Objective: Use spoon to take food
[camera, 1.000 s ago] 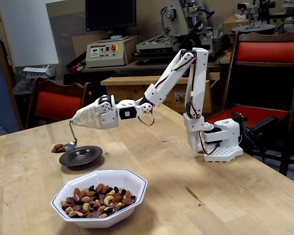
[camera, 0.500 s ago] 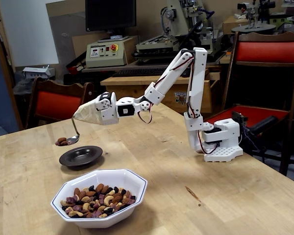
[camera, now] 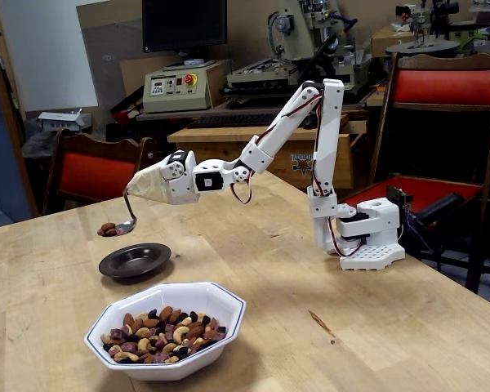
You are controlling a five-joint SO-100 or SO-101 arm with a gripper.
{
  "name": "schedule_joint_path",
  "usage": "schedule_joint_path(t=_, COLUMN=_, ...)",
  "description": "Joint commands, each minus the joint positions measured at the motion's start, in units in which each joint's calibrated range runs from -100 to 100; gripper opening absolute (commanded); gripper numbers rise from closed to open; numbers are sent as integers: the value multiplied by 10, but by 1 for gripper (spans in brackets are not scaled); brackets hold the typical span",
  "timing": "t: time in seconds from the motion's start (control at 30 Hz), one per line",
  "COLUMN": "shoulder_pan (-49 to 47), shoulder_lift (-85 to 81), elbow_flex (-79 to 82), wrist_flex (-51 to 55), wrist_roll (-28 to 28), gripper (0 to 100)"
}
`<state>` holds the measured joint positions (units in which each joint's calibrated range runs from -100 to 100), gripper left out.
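You have a wide wooden desk [camera: 229, 278] filling the lower part of the fixed view, with red-cushioned chairs [camera: 94, 171] behind it. The white arm [camera: 322, 139] stands on its base at the far right of the tool, rises, folds over, and reaches out leftward and slightly down.

Next in size is the white octagonal bowl [camera: 170, 325] with a dark rim, sitting on the desk well below the tool and a little to its right in the view, nearer the camera. Most of the food [camera: 163, 335] lies heaped in it: brown almonds, pale cashews and dark pieces mixed together.

The dark round saucer [camera: 135, 260] rests on the desk directly beneath the tool, between the tool and the bowl, apart from the bowl's rim.

Your tool [camera: 135, 189] is at the left end of the arm (it looks wrapped in a pale covering, so the fingers themselves are hard to make out). It is closed around the top of the spoon's handle.

The spoon [camera: 127, 222] hangs down from the tool's tip, its thin handle curving to a small bowl that is clear of the desk and above the saucer's far-left edge. A few brown nuts [camera: 108, 229] sit at the spoon's bowl, just left of it in the view.
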<state>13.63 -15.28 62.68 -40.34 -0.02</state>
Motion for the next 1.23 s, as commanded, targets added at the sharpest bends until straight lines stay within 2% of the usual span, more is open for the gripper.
schedule_joint_path(t=0.0, shoulder_pan=6, shoulder_lift=-44, elbow_flex=-7, wrist_flex=-16, wrist_roll=2, gripper=4)
schedule_joint_path(t=0.43, shoulder_pan=7, shoulder_lift=-136, elbow_flex=-6, wrist_flex=-10, wrist_roll=2, gripper=4)
schedule_joint_path(t=1.0, shoulder_pan=7, shoulder_lift=-137, elbow_flex=-3, wrist_flex=-10, wrist_roll=2, gripper=4)
schedule_joint_path(t=1.2, shoulder_pan=6, shoulder_lift=-139, elbow_flex=52, wrist_flex=-14, wrist_roll=2, gripper=4)
